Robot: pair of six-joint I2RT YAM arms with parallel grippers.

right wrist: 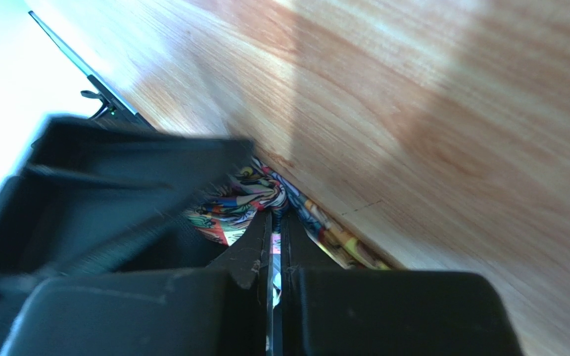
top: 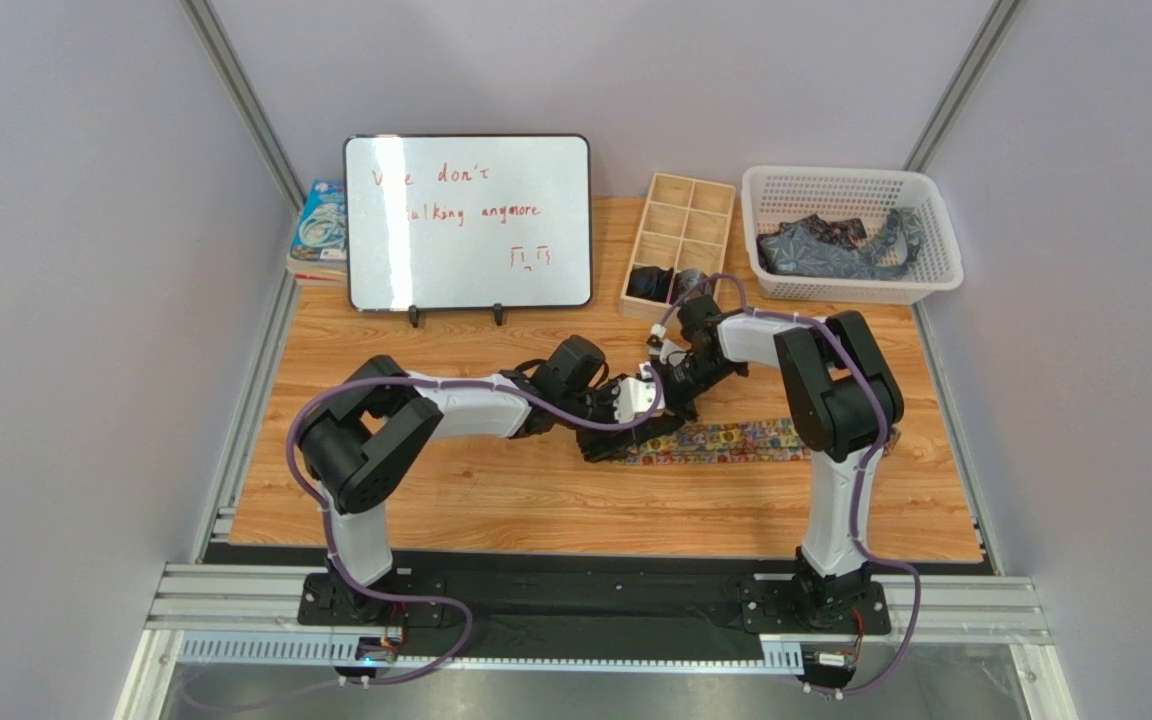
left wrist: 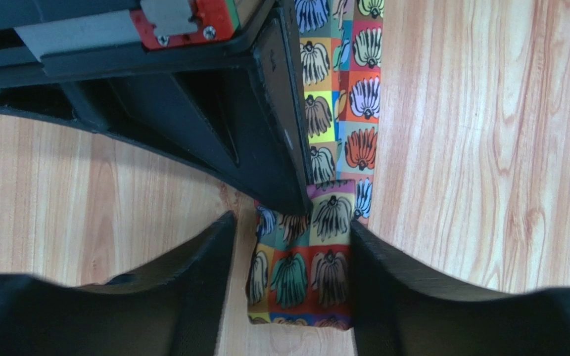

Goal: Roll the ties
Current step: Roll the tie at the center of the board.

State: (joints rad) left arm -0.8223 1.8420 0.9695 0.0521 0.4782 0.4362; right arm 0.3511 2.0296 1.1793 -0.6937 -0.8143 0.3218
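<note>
Top view: the floral tie lies flat on the table, long axis running left-right. Both arms are bunched over its left end, the left gripper coming in from the left and the right gripper reaching down from the far side. Everything right of them is loose strip, so I'd guess the roll has to travel rightward. Can't read either grip from up here. The dark ties sit in the basket at far right, well apart.

Left wrist: the tie has a folded-over end sitting right between this gripper's fingers, with the strip running straight away from it. The jaws are spread and straddle the fold: one finger is against its edge, the other has a sliver of wood showing beside it. So it's not clamped, I'd say. The right gripper's tip presses on the tie just past the fold.

Right wrist: the right gripper is closed down to a slit, with a bit of printed cloth caught in it. The bunched start of the tie sits just ahead of the tips.
</note>
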